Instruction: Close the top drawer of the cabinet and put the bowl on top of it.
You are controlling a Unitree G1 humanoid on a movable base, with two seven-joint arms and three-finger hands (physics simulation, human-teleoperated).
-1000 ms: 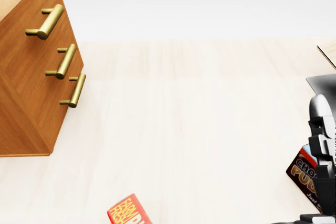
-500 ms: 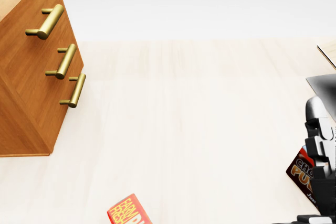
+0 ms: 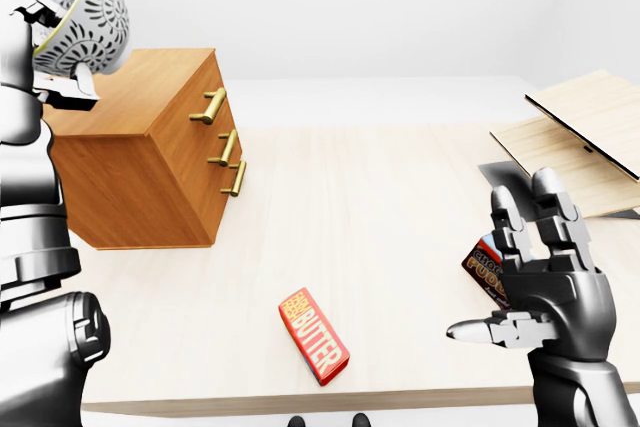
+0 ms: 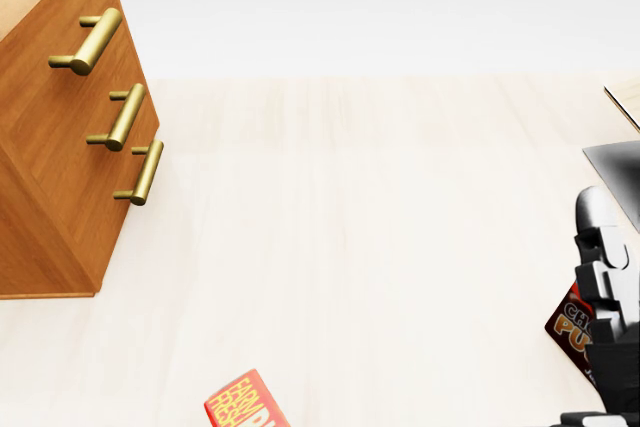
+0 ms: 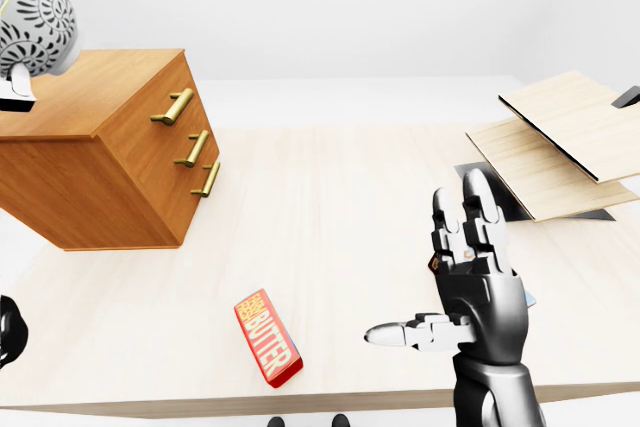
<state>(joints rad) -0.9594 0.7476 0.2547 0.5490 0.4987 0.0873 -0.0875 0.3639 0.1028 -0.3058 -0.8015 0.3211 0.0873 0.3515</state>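
Left-eye view, upper left: my left hand (image 3: 62, 85) is raised at the top of its arm and closed on the bowl (image 3: 88, 2), a white bowl with a dark leaf pattern and a yellow rim. It is tilted, with its opening turned toward the view's left. My grip is partly hidden behind the bowl. The bowl is held in the air above the far-left end of the cabinet (image 3: 150, 162), apart from its top. The cabinet is a wooden block standing on the pale table (image 3: 380, 197). Its three brass handles (image 3: 212, 105) lie in a row on one flat face, and no drawer stands out from that face. Lower right: my right hand (image 3: 540, 282) is fully open and holds nothing, its fingers (image 3: 548, 209) pointing up and the thumb stretched toward the view's left. Behind it lies a brown pudding box (image 3: 484, 265), partly covered. A red butter box (image 3: 313, 335) rests near the table's bottom edge. Wooden boards (image 3: 585, 127) lie at the far right.
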